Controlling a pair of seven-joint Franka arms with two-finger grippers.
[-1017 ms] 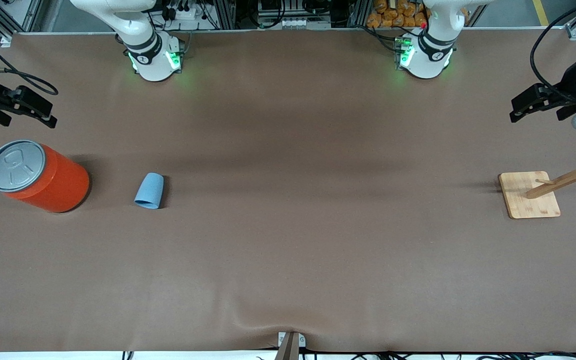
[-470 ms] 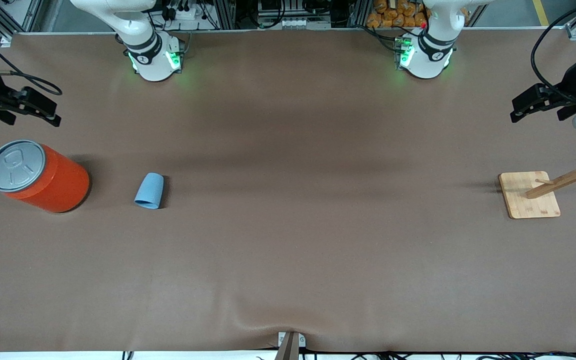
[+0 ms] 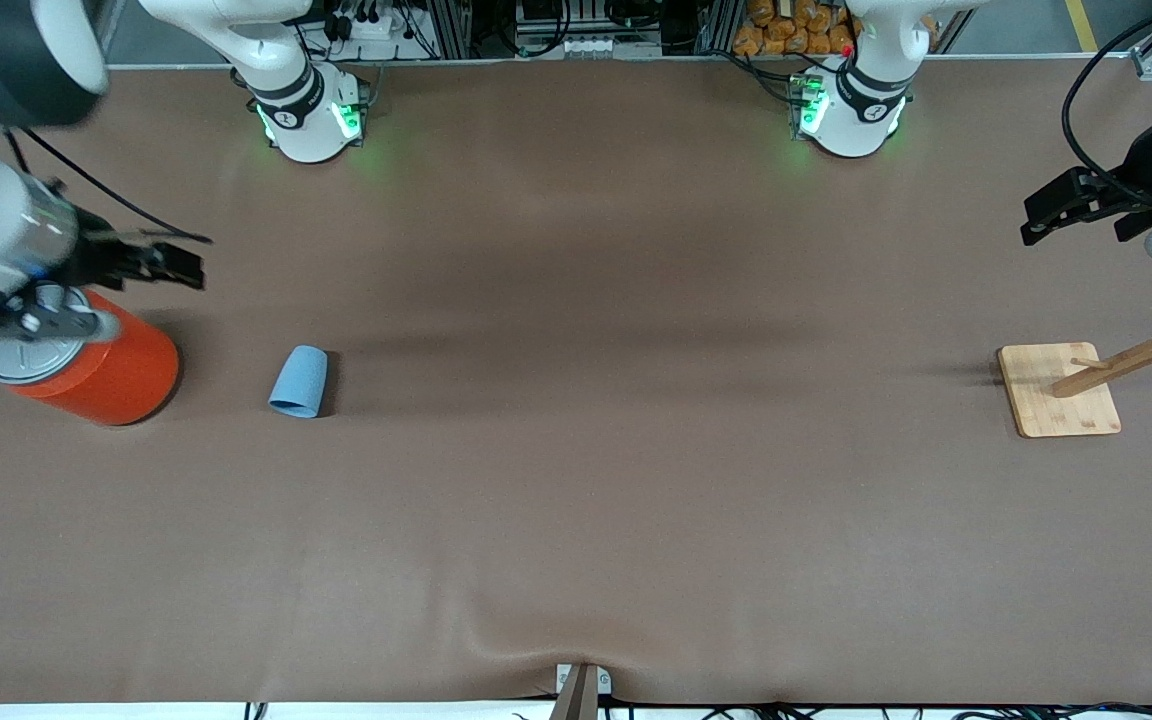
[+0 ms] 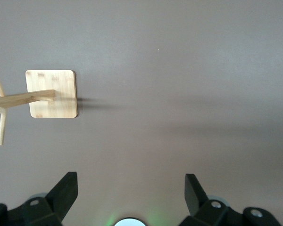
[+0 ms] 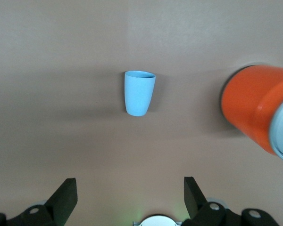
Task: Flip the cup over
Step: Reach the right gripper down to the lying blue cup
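Observation:
The light-blue cup looks to lie on its side on the brown table, its wide mouth toward the front camera. It also shows in the right wrist view. My right gripper is open and empty, up in the air over the table beside the orange can, apart from the cup; in the right wrist view its fingers stand wide. My left gripper is open and empty, and waits at the left arm's end of the table; its own view shows bare table between its fingers.
A large orange can with a grey lid stands beside the cup, toward the right arm's end; my right arm partly covers its lid. A wooden rack with pegs on a square base stands at the left arm's end.
My right arm has swung in from the table's edge, over the orange can and toward the cup. The cup, the can and the left arm have not moved.

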